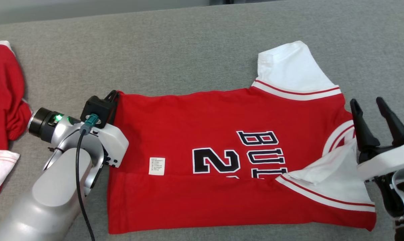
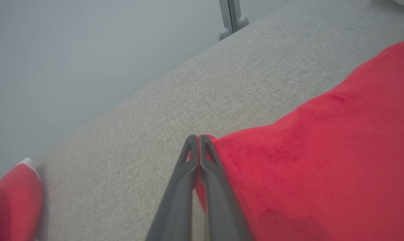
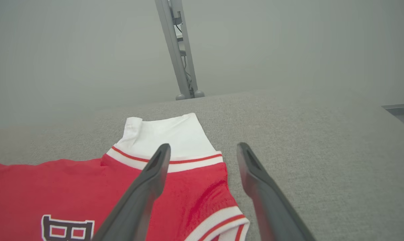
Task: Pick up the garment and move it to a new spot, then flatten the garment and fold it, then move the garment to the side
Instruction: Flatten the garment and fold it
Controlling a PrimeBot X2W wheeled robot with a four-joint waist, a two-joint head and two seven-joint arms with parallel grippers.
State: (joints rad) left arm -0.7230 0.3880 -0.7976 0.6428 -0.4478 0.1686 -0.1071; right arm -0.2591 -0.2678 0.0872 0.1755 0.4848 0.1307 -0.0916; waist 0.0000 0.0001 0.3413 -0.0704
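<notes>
The garment [image 1: 205, 124] is a red jersey with white sleeves and dark lettering. It lies flat on the grey table [image 1: 188, 50], with its near long edge folded over. My left gripper [image 2: 198, 138] sits at the far left corner of the hem, jaws shut, with red cloth [image 2: 322, 150] pinched between the fingers. In the head view the left gripper [image 1: 114, 94] is mostly hidden under its wrist camera. My right gripper [image 1: 366, 100] hovers open just off the jersey's right end by the collar. The right wrist view shows the right gripper [image 3: 203, 147] above the jersey [image 3: 71, 187] beside the far white sleeve.
A second red and white garment [image 1: 4, 100] lies bunched at the table's left edge, also seen in the left wrist view [image 2: 14, 201]. A grey metal post [image 3: 180, 53] stands beyond the table's far edge. Bare grey cloth stretches behind and to the right of the jersey.
</notes>
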